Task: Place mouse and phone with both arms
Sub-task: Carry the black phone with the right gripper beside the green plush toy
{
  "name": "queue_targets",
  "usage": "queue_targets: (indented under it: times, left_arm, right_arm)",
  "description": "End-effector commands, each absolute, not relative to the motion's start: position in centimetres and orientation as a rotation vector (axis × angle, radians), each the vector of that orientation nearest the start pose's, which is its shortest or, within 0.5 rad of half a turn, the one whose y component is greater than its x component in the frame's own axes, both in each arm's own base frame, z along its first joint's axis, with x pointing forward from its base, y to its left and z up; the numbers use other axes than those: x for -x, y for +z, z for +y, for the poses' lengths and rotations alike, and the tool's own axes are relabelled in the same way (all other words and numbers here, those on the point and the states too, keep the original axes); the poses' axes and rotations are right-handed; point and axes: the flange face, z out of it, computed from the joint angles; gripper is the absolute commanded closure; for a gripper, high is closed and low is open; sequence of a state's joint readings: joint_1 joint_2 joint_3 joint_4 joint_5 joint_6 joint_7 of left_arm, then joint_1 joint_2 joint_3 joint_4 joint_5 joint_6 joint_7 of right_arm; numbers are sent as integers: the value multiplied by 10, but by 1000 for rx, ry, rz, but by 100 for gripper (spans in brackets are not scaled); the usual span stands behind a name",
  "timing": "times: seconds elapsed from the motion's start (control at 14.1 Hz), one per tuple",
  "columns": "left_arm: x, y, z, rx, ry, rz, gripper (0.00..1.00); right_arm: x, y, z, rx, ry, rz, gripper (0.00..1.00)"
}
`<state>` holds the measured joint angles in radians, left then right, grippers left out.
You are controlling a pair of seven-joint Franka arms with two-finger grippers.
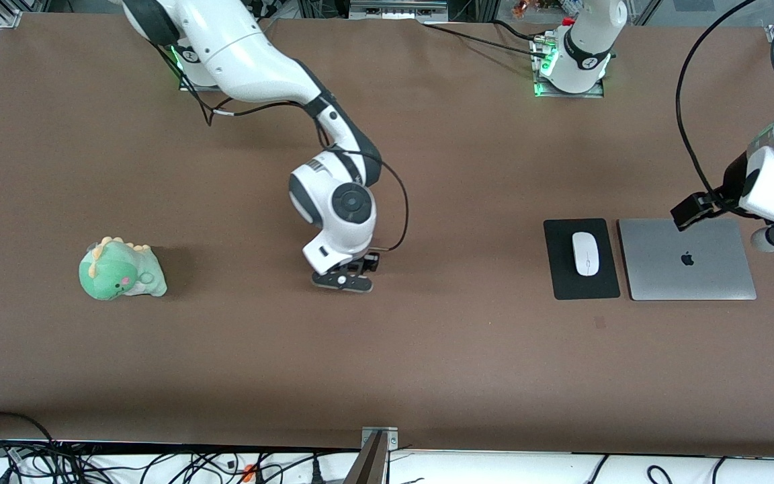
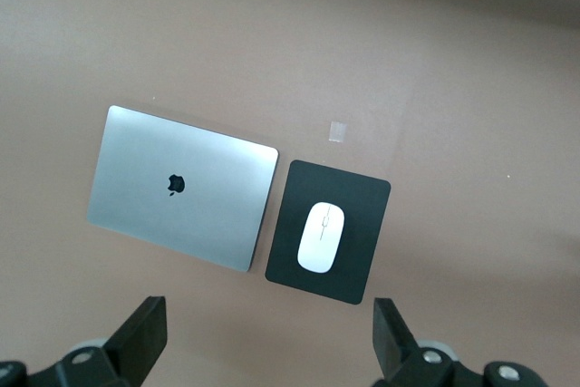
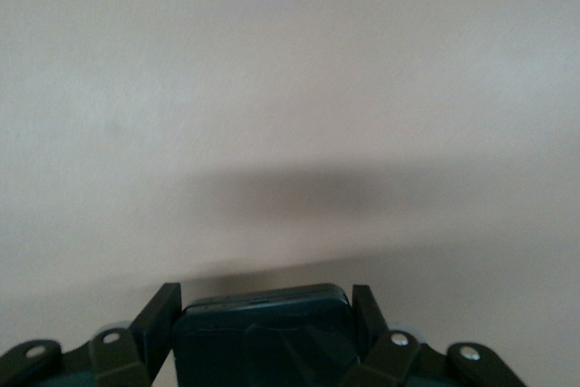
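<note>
I am seeing the mouse lying on the mouse mat, which is sitting just beside the closed laptop at the left arm's end of the worktop. The left gripper is hanging over that pair with its fingers spread wide. The right gripper is sitting low at the worktop's middle, its fingers clamping the phone. The dinosaur plush toy is resting toward the right arm's end, well apart from everything else.

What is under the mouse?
The mouse lies on a black mat, which sits on the table beside a closed laptop. The table beneath the mat is bare.
</note>
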<state>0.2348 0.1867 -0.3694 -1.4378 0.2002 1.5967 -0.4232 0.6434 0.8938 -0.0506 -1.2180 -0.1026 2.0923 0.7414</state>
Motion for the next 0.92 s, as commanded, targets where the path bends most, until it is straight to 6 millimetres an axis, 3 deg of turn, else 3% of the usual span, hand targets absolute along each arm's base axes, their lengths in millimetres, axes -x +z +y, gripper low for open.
queue_targets:
  times: [0.0, 0.28, 0.43, 0.64, 0.85]
  left_arm:
    - [-594, 605, -43, 3001, -20, -423, 0]
    - [-586, 614, -48, 3009, -15, -420, 0]
    - [-583, 616, -50, 3005, 2, -417, 0]
    - [-579, 618, -50, 3000, 18, -418, 0]
    - [-577, 619, -51, 2998, 24, -416, 0]
  right_arm:
    - [-641, 266, 383, 3245, -7, 10, 91]
    - [-664, 279, 292, 3245, 42, -53, 95]
    - [-666, 277, 240, 3229, 12, -64, 95]
    - [-647, 251, 166, 3192, -110, -73, 96]
    - [-620, 216, 117, 3153, -275, -5, 96]
